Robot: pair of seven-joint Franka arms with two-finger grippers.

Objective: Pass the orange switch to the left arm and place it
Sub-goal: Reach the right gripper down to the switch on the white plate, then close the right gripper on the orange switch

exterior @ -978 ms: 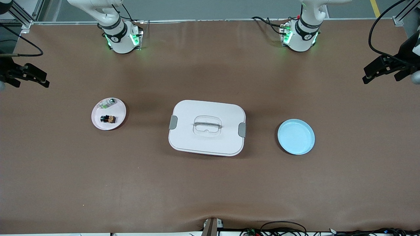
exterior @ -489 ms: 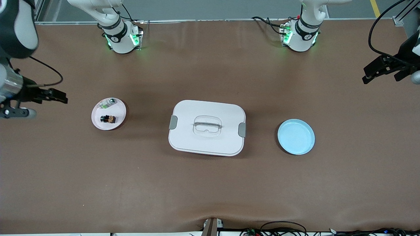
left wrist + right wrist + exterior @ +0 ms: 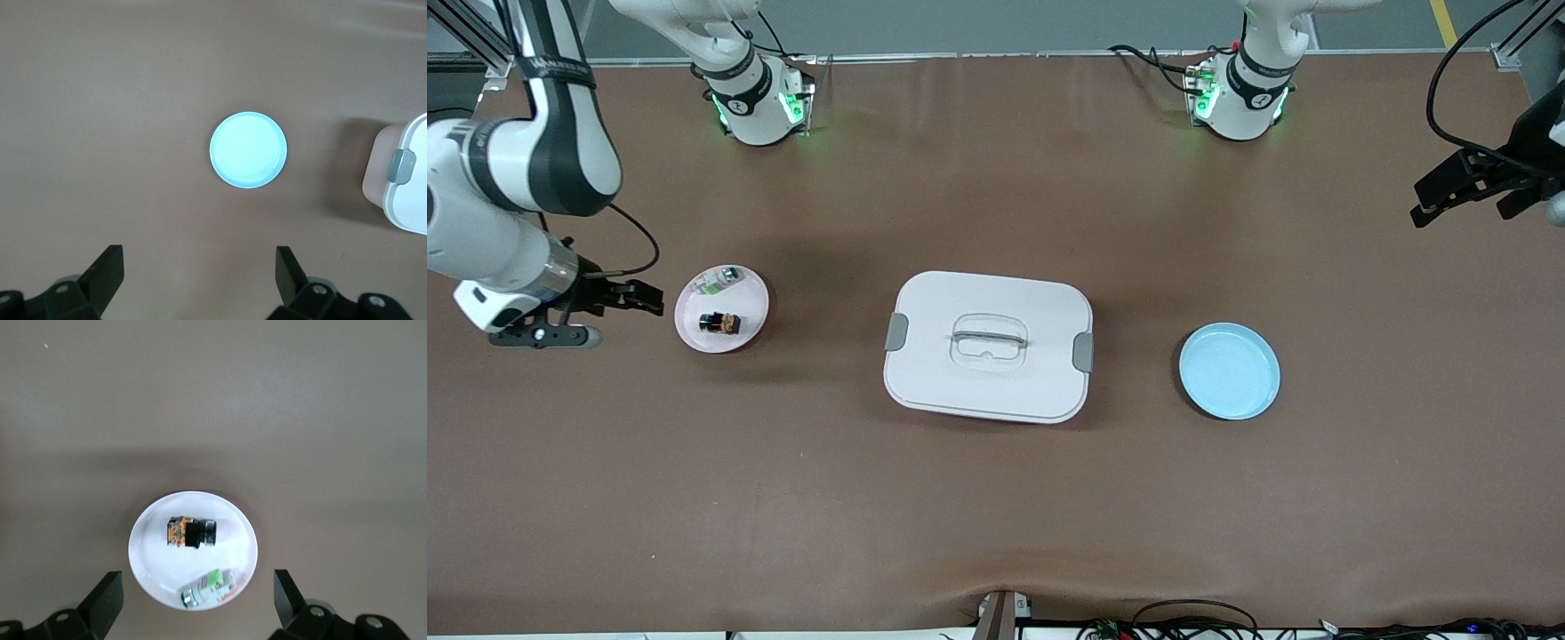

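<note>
The orange switch point(image 3: 719, 324) point(image 3: 190, 533), a tiny black block with an orange part, lies on a small pink plate point(image 3: 754, 313) point(image 3: 153, 563) toward the right arm's end of the table. My right gripper point(image 3: 649, 300) point(image 3: 198, 587) hangs open and empty just off that plate's edge, on the right arm's side. The white box point(image 3: 960, 382) point(image 3: 407, 200) with grey clips stands mid-table. My left gripper point(image 3: 1416, 204) point(image 3: 199, 257) waits open and empty high over the left arm's end of the table.
A green-and-silver component point(image 3: 720, 280) point(image 3: 208, 587) shares the pink plate with the switch. A round blue plate point(image 3: 1229, 371) point(image 3: 248, 150) with nothing on it sits between the box and the left arm's end. Cables lie along the table's edge nearest the front camera.
The right arm has come down at its end of the table, bringing its gripper close beside the pink plate. The left arm, the box and both plates have not moved.
</note>
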